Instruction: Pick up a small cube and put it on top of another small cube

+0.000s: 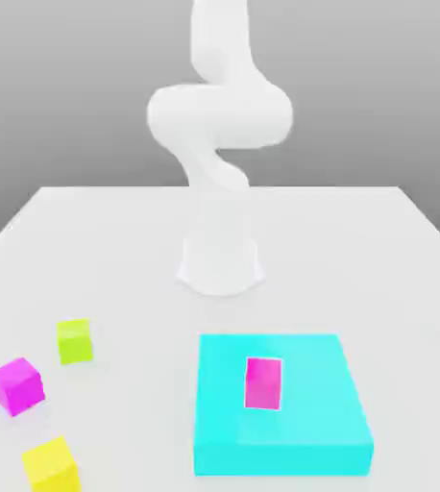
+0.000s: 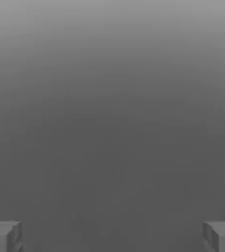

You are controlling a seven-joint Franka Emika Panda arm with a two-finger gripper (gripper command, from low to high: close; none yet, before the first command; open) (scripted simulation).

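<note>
On the exterior view's left, the magenta cube [image 1: 16, 385] sits beside the yellow cube [image 1: 50, 464], the lime-yellow cube [image 1: 73, 341] behind. The gripper [image 2: 112, 236] is spread wide, holding nothing. It might grab lime instead.

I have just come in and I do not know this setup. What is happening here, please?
A white robot arm stands at the back of a white table, holding nothing. Its gripper is open. The yellow cube and the magenta cube lie apart near the exterior view's left, beside a lime-yellow cube. A magenta block stands on a cyan slab. None of the loose cubes is stacked yet.
</note>
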